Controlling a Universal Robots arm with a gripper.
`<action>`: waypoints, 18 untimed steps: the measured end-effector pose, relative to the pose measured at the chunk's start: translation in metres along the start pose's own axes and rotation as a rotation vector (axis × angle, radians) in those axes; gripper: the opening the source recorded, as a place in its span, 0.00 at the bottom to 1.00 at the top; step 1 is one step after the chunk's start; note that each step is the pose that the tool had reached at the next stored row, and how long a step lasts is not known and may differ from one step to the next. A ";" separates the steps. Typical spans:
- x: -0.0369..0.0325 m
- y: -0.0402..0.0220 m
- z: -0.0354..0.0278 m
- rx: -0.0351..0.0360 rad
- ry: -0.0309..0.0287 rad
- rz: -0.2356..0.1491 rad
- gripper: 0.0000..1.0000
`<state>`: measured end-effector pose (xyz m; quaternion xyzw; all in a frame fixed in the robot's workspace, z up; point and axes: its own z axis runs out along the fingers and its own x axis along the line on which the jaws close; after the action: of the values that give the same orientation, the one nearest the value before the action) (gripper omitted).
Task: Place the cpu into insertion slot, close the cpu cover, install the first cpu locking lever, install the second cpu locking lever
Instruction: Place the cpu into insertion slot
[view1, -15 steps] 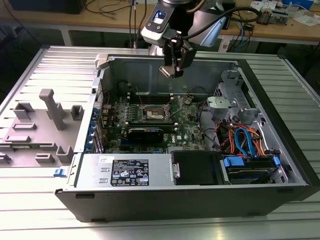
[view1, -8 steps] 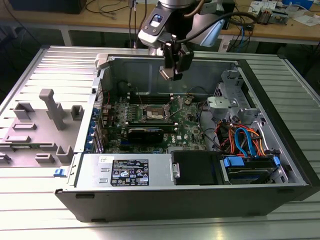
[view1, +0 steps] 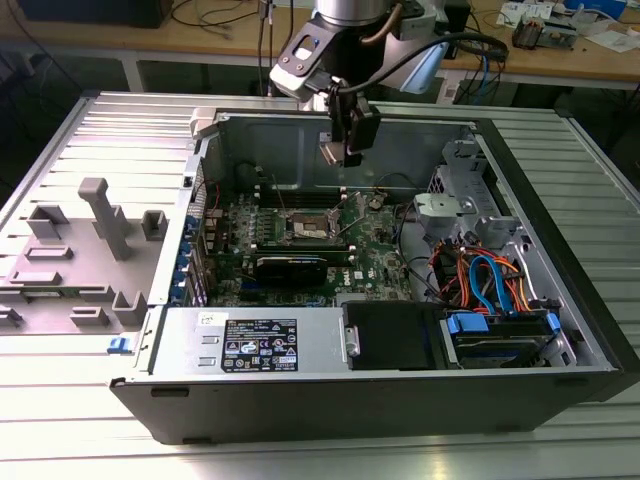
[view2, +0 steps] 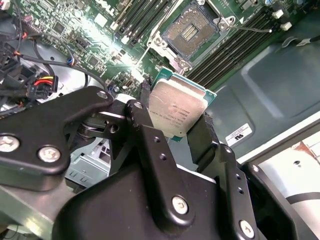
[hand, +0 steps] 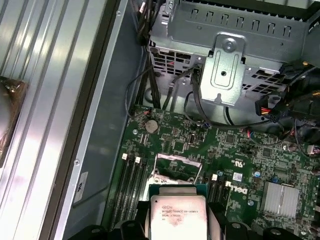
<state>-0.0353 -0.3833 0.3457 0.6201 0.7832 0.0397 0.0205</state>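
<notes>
I read the gripper as clamped on the cpu: in the second wrist view, its two black fingers press against opposite edges of the chip, whose silver-grey metal top faces the camera. In the exterior view, the gripper hangs inside the open computer case, above the green board, and the chip is held clear of the board surface. The insertion slot lies on that board with its contact field exposed and nothing seated in it. It is well apart from the held chip. Long black memory slots run along both sides of the slot.
</notes>
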 end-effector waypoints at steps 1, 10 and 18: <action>0.0000 0.0000 0.0000 0.0000 -0.0001 0.000 0.55; 0.0000 0.0000 0.0001 -0.0002 0.0001 0.001 0.55; 0.0000 0.0000 0.0002 -0.0006 -0.0021 0.027 0.55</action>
<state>-0.0353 -0.3833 0.3455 0.6305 0.7749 0.0396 0.0210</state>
